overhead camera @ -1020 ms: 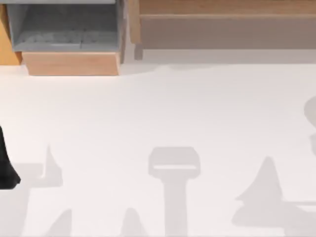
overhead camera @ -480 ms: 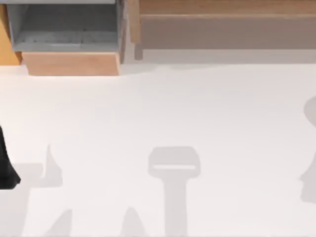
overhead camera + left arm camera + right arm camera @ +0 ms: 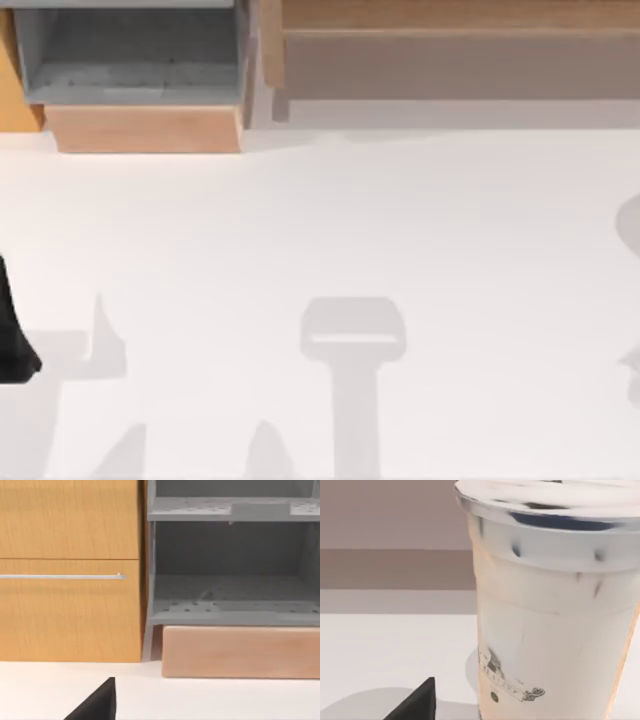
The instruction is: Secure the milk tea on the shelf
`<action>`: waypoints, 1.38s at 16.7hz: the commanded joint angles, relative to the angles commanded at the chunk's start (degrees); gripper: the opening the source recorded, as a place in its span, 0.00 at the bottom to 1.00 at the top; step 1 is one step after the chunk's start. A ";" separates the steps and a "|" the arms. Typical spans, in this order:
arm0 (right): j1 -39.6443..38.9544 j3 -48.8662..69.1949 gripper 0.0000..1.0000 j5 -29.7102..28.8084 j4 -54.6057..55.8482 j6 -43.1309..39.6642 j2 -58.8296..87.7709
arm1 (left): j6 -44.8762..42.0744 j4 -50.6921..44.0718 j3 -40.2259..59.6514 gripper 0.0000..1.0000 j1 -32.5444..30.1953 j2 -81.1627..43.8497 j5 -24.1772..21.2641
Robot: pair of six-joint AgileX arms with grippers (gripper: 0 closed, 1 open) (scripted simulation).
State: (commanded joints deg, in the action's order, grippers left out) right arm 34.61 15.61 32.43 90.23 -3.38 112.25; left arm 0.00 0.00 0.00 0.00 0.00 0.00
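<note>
since a second ago the grey shadow near the right edge of the worktop (image 3: pixel 330 230) has slid off toward that edge; only a sliver of it is left low on the right in the top view. the box (image 3: pixel 140 80) at the back left and the shelf (image 3: pixel 450 50) at the back right sit as before, and the left arm (image 3: pixel 12 330) stays parked at the left edge.

in the right wrist view the milk tea (image 3: pixel 550 615) stands upright on the worktop, close in front of the camera: a tall, cream-coloured cup with a pale lid, dark smudges under the rim and a small dark print low on its side. the shelf's grey-brown panel probably forms the band behind it. whether either arm's fingers are spread or pressed together, i cannot tell.
</note>
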 joint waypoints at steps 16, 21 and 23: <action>-8.26 16.64 0.92 -8.49 -8.15 0.96 7.91 | 0.00 0.00 0.00 1.00 0.00 0.00 0.00; -8.26 16.64 0.55 -8.49 -8.15 0.96 7.91 | 0.00 0.00 0.00 1.00 0.00 0.00 0.00; -8.26 16.64 0.40 -8.49 -8.15 0.96 7.91 | 0.00 0.00 0.00 1.00 0.00 0.00 0.00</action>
State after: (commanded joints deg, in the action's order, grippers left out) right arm 26.35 32.25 23.94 82.08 -2.42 120.16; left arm 0.00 0.00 0.00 0.00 0.00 0.00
